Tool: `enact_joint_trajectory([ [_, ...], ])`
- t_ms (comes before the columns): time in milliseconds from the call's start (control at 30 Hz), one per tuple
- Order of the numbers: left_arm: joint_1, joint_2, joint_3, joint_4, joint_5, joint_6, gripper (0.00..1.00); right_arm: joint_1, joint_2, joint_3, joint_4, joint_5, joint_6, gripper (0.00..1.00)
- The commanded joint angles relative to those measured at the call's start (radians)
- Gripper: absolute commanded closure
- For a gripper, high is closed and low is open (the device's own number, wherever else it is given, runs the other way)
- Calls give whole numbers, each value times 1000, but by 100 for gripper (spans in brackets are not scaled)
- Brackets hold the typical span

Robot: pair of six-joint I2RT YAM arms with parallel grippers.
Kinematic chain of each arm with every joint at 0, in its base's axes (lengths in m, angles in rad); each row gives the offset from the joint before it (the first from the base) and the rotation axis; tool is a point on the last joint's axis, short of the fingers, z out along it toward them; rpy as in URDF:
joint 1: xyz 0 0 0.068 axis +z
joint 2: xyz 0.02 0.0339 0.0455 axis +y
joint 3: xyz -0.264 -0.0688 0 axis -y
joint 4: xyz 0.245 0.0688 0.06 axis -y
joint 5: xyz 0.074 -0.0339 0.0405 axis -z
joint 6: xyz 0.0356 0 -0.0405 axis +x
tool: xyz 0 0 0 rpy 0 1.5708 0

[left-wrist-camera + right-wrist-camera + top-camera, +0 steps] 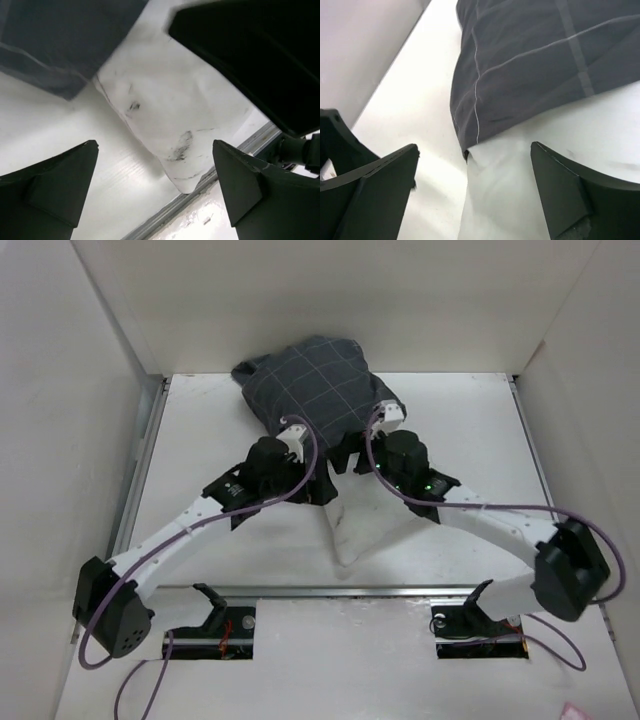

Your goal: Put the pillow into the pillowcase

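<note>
**Grippers both spread, nothing held: pillow part-way into pillowcase**

1. Hands. Left gripper [155, 145]: jaws wide apart, empty, hovering over the bare end of the pillow. Right gripper [473, 146]: jaws wide apart, empty, poised over the line where cloth meets pillow.

2. Table [470, 430]: white and flat; it carries every item below.

3. Pillowcase [315, 385]: dark grey with a thin light grid. It lies at the far middle of the table, bulging with the far part of the pillow inside. I judge it thin and floppy, likelier to bunch than to slide if I shove it.

4. Pillow [355, 525]: off-white. Its near part sticks out of the case toward my bases, between my two wrists, and narrows to a corner close to the metal rail [400, 590]. I judge it light, soft and squashy. A shallow pinch would sink into the stuffing and slip, and it will sag wherever it is unsupported.

5. Hem [465, 145]: the open edge of the case, lying across the pillow just under my right fingers. I judge this the best hold: pinch the cloth alone at each side of the mouth and draw it toward me over the pillow.

6. Smudges [182, 145]: small dark marks on the exposed end; no bearing on grip.
</note>
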Motion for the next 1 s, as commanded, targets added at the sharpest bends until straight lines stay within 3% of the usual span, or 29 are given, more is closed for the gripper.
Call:
enact_joint_trajectory([
  [0,8,-71,114,-38,-69,68,0,-5,-149,41,-191,163,-43,1],
  [133,8,-18,248,-13,-143,128,0,-97,-234,66,-314,258,-2,1],
  [267,8,119,385,10,-178,150,0,-290,-164,84,-334,56,27,1],
  [400,8,281,496,-1,-137,160,0,-321,-45,118,-345,4,-6,1],
  [533,-1,355,537,-25,-149,160,0,-321,47,127,-320,-238,-52,3],
  [567,-1,355,537,-25,-163,160,0,-321,61,127,-308,-430,-63,6],
  [667,10,366,537,-36,-192,160,0,-308,94,69,-150,-763,-22,7],
  [700,10,366,522,-45,-213,160,0,-291,94,40,-85,-795,-3,7],
  [833,34,366,485,-56,-261,139,0,-150,84,81,-121,-716,-80,6],
  [967,92,344,427,-56,-325,113,0,-119,47,133,-196,-601,-164,5],
])
